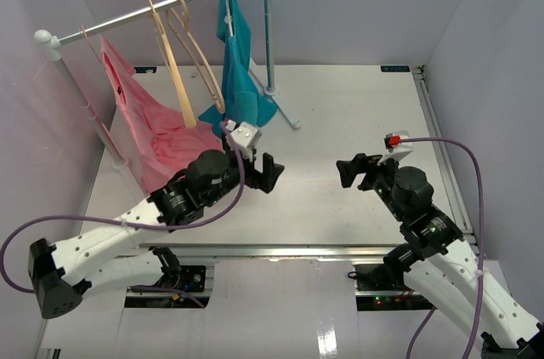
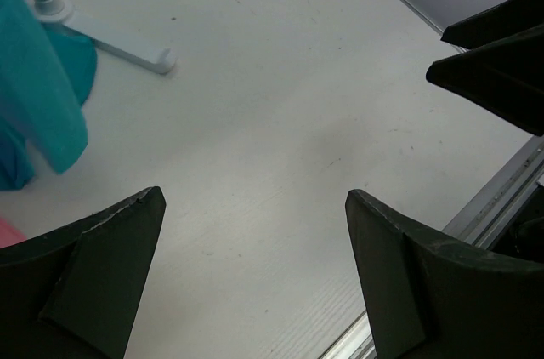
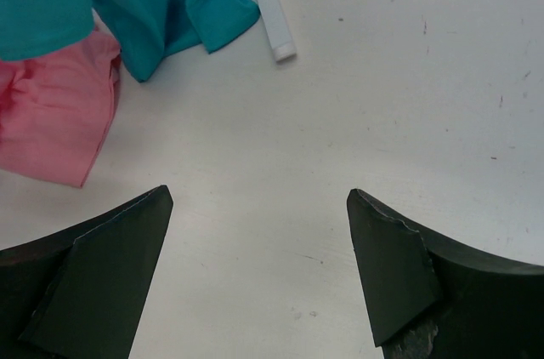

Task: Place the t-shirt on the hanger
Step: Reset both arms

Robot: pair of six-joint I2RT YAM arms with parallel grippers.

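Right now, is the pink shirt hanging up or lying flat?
Hanging: the pink t-shirt drops from the rail at its left end, its lower part reaching the table.

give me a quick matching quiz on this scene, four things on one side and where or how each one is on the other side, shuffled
Things
1. salmon-pink t-shirt
2. teal shirt
3. wooden hangers
4. left gripper

States
a. bare, at the middle of the rail
b. jaws open, holding nothing
c. hangs at the rail's left end in the top view
d. hangs at the rail's right end in the top view

Pairs: 1-c, 2-d, 3-a, 4-b
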